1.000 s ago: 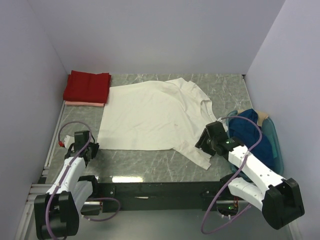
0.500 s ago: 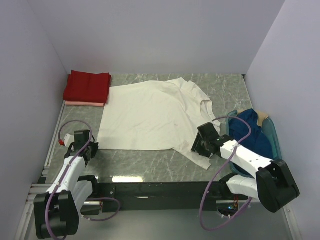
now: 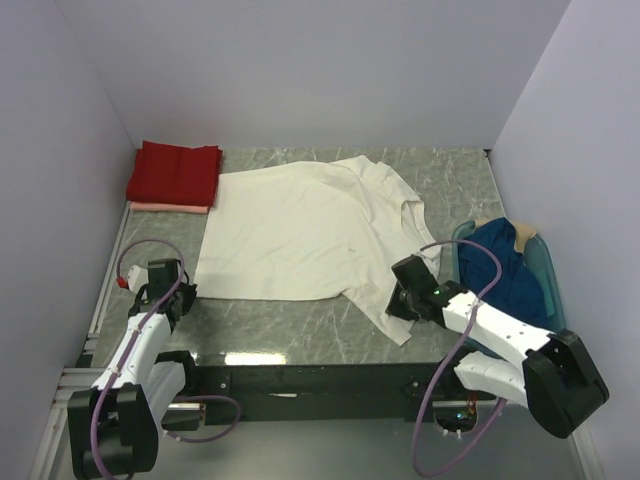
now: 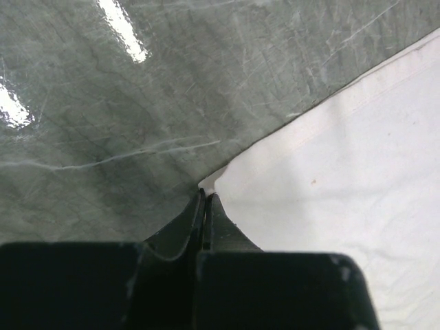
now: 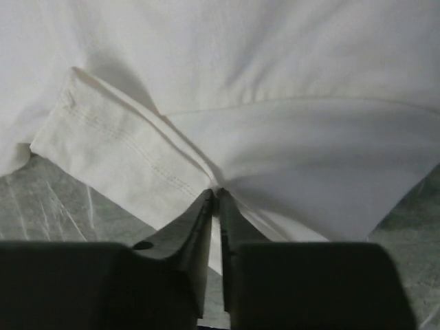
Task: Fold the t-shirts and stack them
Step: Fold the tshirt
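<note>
The cream-white t-shirt [image 3: 300, 235] lies spread flat across the middle of the table. My left gripper [image 3: 185, 293] sits at its near left corner, shut on the very tip of the hem [image 4: 210, 184]. My right gripper [image 3: 398, 295] is at the near right sleeve, jaws closed on a pinched fold of the white cloth [image 5: 215, 192] beside the stitched sleeve hem [image 5: 117, 148]. A folded red t-shirt [image 3: 175, 172] rests on a folded pale pink one [image 3: 168, 208] at the back left. The dark blue t-shirt [image 3: 505, 275] is bundled in the basket.
The teal plastic basket [image 3: 553, 300] stands at the right edge, close behind my right arm. White walls enclose the table on the left, back and right. Bare marble surface [image 3: 290, 320] shows along the near edge.
My right gripper has closed on the sleeve fabric and the sleeve end has drawn in a little. The left arm stays at the shirt's corner.
</note>
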You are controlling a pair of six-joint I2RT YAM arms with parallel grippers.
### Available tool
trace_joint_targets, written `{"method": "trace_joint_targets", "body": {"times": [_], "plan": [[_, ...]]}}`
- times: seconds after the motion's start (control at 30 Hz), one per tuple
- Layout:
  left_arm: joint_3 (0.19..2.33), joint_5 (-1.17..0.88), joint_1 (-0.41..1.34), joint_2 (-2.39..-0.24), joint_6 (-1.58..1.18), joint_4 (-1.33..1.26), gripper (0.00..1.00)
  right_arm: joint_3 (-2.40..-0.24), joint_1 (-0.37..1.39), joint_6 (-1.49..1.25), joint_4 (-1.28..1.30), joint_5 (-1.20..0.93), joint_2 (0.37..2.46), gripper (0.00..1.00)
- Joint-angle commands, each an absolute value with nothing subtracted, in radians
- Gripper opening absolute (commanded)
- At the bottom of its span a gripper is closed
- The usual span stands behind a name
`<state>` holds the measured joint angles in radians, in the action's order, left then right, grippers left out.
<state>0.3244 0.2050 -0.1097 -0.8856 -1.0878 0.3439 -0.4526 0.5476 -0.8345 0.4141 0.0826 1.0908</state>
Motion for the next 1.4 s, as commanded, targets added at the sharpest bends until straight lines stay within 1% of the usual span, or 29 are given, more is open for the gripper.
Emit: {"method": "trace_joint_targets", "body": {"times": [0.0, 0.03, 0.07, 0.33, 0.6, 0.8, 0.93, 1.0, 1.03, 1.07, 1.13, 1.2, 1.3, 1.37], "plan": [[0.362, 0.219, -0.107, -0.862, -1.069, 0.347, 0.01, -0.436, 0.566, -0.862, 0.448, 0.089, 1.039, 0.11], [0.361, 0.221, -0.106, -0.858, -1.069, 0.350, 0.01, -0.431, 0.568, -0.864, 0.462, 0.089, 1.020, 0.03], [0.360, 0.222, -0.107, -0.853, -1.069, 0.353, 0.01, -0.431, 0.569, -0.867, 0.468, 0.089, 1.011, 0.00], [0.356, 0.232, -0.106, -0.818, -1.068, 0.380, 0.01, -0.422, 0.577, -0.874, 0.570, 0.107, 0.865, 0.00], [0.356, 0.239, -0.106, -0.793, -1.069, 0.406, 0.01, -0.431, 0.584, -0.894, 0.644, 0.117, 0.787, 0.00], [0.367, 0.226, -0.107, -0.785, -1.081, 0.382, 0.01, -0.503, 0.586, -0.878, 0.721, 0.153, 0.722, 0.00], [0.417, 0.201, -0.103, -0.857, -1.081, 0.324, 0.01, -0.638, 0.586, -0.844, 0.726, 0.193, 0.810, 0.00], [0.474, 0.213, -0.092, -0.906, -1.086, 0.318, 0.01, -0.707, 0.584, -0.792, 0.742, 0.265, 0.865, 0.00], [0.498, 0.221, -0.086, -0.963, -1.089, 0.322, 0.01, -0.785, 0.584, -0.767, 0.764, 0.282, 0.932, 0.00], [0.549, 0.230, -0.078, -0.992, -1.091, 0.324, 0.01, -0.828, 0.586, -0.735, 0.787, 0.354, 0.969, 0.00], [0.600, 0.259, -0.043, -1.075, -1.103, 0.331, 0.01, -0.935, 0.586, -0.695, 0.810, 0.393, 1.066, 0.00], [0.675, 0.279, -0.009, -1.150, -1.114, 0.342, 0.01, -0.994, 0.581, -0.638, 0.808, 0.437, 1.127, 0.00], [0.774, 0.317, 0.015, -1.250, -1.120, 0.360, 0.01, -1.100, 0.569, -0.585, 0.801, 0.480, 1.297, 0.00], [0.848, 0.342, 0.023, -1.302, -1.120, 0.373, 0.01, -1.170, 0.555, -0.559, 0.796, 0.497, 1.363, 0.00]]}}
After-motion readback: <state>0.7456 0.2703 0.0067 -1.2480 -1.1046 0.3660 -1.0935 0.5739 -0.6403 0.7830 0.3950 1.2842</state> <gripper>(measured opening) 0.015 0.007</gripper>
